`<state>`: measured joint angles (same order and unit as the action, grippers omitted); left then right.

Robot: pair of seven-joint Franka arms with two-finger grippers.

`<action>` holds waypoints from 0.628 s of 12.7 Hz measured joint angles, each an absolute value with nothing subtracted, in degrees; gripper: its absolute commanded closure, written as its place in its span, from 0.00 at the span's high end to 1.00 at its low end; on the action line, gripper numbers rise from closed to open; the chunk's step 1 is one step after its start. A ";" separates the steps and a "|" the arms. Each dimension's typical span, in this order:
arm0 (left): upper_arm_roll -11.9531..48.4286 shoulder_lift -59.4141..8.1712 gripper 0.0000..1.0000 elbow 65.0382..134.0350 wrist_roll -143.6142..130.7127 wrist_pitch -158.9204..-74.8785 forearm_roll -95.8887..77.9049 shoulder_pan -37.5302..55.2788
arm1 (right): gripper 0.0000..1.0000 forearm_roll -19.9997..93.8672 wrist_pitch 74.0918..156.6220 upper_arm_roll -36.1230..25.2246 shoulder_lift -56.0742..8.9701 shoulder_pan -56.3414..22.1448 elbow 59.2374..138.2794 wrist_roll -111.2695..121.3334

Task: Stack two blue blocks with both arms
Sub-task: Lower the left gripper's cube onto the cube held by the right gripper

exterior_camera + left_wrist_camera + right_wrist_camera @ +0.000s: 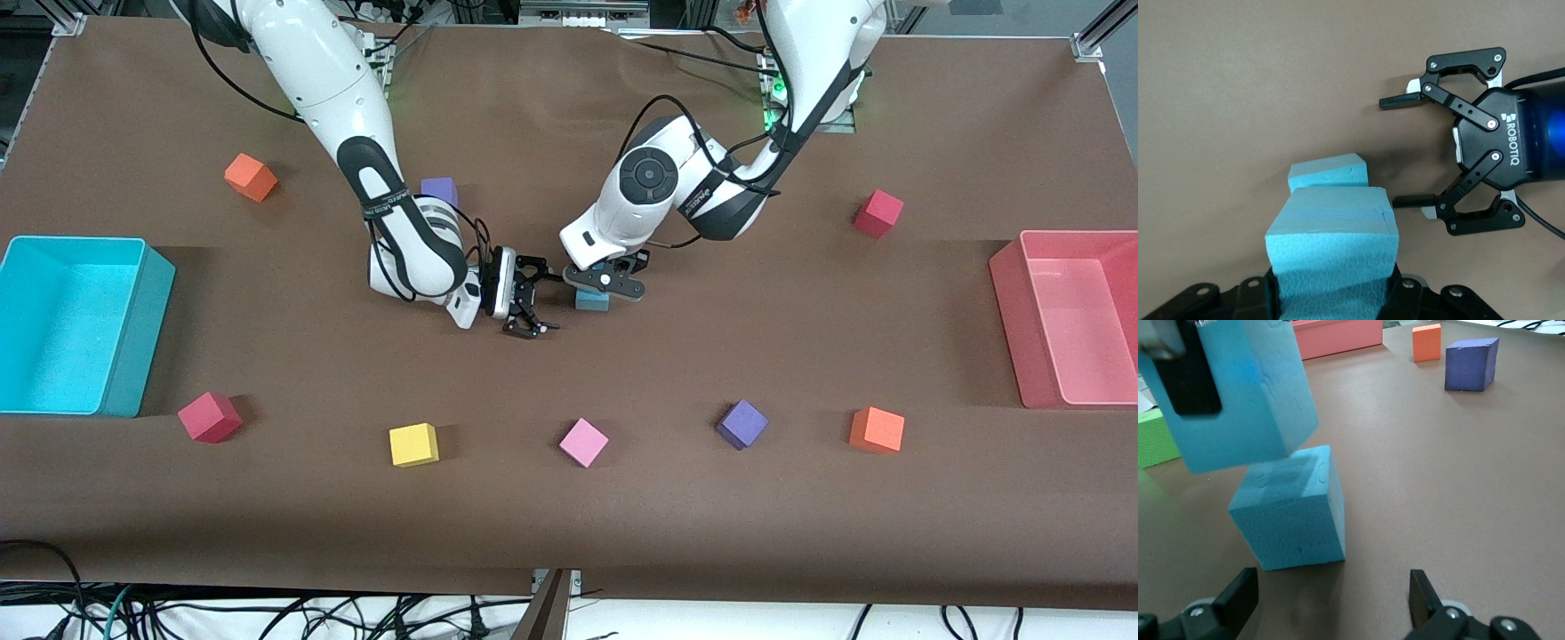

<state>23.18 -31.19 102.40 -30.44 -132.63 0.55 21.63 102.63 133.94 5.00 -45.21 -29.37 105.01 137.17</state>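
Nearest the front camera, a row of small foam cubes is seen: a crimson cube [210, 417], a yellow cube [414, 444], a pink cube [583, 442], a purple cube [741, 423] and an orange cube [877, 430].

At mid-table, one light sky-blue foam cube [1290, 510] is resting on the brown table cover [569, 516]. A second light sky-blue foam cube [1238, 393] is held just above it, tilted, with its lower edge close to the resting cube's top; whether the two touch cannot be told. This upper cube is clamped between the fingers of the left arm's black two-finger gripper [606, 282], which is over the resting cube.

The right arm's black two-finger gripper [531, 302] is just beside the blue cubes, toward the right arm's end of the table, low over the cover. Its fingers [1401, 100] are spread apart and nothing is held between them.

Farther out, a second purple cube [439, 190], a second orange cube [251, 177] and a second crimson cube [878, 213] are noted nearer the bases. A large cyan bin [133, 338] is at the right arm's end, a large pink bin [1009, 302] at the left arm's end.
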 measured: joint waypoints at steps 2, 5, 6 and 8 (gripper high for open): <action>23.19 -31.92 0.25 102.40 -30.42 -133.57 0.59 22.28 | 1.00 102.64 133.94 5.00 -45.21 -29.38 105.03 137.22; 23.15 -32.40 0.25 102.40 -30.42 -133.77 1.25 22.69 | 1.00 102.67 133.94 5.00 -45.21 -29.37 105.06 137.30; 23.10 -32.47 0.25 102.40 -30.42 -133.77 1.66 22.69 | 1.00 102.68 133.94 5.00 -45.21 -29.38 105.06 137.32; 23.02 -32.49 0.27 102.39 -30.42 -133.76 1.90 22.69 | 1.00 102.69 133.94 5.00 -45.21 -29.38 105.07 137.37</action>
